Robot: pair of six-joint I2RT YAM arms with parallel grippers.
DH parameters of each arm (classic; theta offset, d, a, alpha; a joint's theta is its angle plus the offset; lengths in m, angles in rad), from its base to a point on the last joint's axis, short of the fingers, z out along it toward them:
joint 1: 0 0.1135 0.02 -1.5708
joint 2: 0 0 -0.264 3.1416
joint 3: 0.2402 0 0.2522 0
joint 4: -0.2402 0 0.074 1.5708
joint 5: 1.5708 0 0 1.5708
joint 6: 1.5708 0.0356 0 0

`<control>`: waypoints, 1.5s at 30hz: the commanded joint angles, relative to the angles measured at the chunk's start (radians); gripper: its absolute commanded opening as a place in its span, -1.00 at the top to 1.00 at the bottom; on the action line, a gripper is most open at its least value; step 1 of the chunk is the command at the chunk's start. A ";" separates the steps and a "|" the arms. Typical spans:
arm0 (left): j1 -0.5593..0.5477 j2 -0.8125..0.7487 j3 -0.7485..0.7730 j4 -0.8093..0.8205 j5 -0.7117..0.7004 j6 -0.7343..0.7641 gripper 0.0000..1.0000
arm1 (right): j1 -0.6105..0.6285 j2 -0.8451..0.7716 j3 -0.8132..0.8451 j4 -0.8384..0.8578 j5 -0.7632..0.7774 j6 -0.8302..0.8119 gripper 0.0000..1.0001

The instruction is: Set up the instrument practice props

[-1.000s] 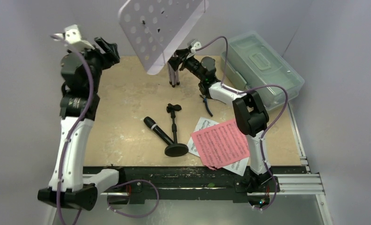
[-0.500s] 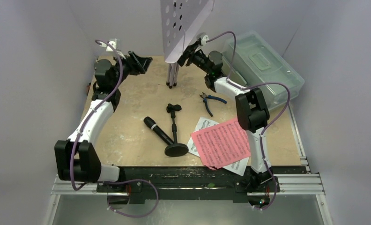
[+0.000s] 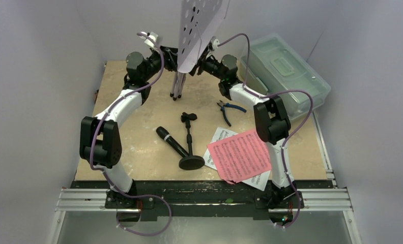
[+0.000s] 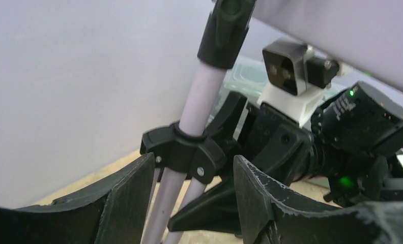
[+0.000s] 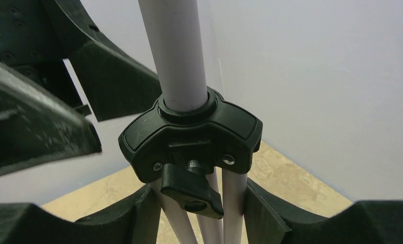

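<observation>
**Music stand upright at the back, a gripper on each side**

Well in front of the music stand (image 3: pixel 178 84) and off to its right, a pink sheet (image 3: pixel 239 155) of printed notes lies flat, skewed over white sheets (image 3: pixel 220 136). Straight in front of the stand, well apart from it, the short black mic stand (image 3: pixel 189 134) lies tipped over on its flat round base (image 3: pixel 191 162). The slim black microphone (image 3: pixel 171 142) lies beside it at an angle. Closer to the stand and to its right lie blue-handled pliers (image 3: pixel 227 109), on the mottled tan table (image 3: pixel 138 132).

The stand has smooth lavender tubes, its legs (image 5: pixel 209 213) folded tight together under a chunky black plastic collar (image 5: pixel 189 134) with a small wing knob (image 5: pixel 192 193). Its thin lavender tray (image 3: pixel 209 30), punched with round holes, sits high and is seen almost edge-on.

The right gripper (image 5: pixel 197 213) comes in from the stand's right. Its rough black fingers (image 5: pixel 260 213) press against the bunched legs just under the collar, holding them. The left gripper (image 4: pixel 192 168) reaches in from the stand's left. It is partly open and is moving in on the tube at or just above the collar, with a gap showing on one side. Whether the other finger touches, I cannot tell.

Right of the stand and well apart from it sits a clear lidded box (image 3: pixel 283 71).
</observation>
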 commanded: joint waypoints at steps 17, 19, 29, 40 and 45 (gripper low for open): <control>-0.063 0.064 0.170 0.098 -0.091 0.170 0.38 | 0.061 -0.081 0.097 -0.241 0.041 -0.129 1.00; -0.067 0.066 0.183 0.079 -0.098 0.192 0.38 | 0.065 -0.091 0.102 -0.272 0.055 -0.154 1.00; -0.073 0.069 0.197 0.082 -0.157 0.175 0.27 | 0.091 -0.136 0.105 -0.359 0.126 -0.242 1.00; -0.073 0.066 0.143 0.280 -0.155 0.142 1.00 | 0.119 -0.222 -0.029 -0.333 0.293 -0.187 0.09; -0.073 0.034 0.105 0.342 -0.176 0.128 1.00 | 0.104 -0.317 -0.225 -0.174 0.303 -0.082 -0.97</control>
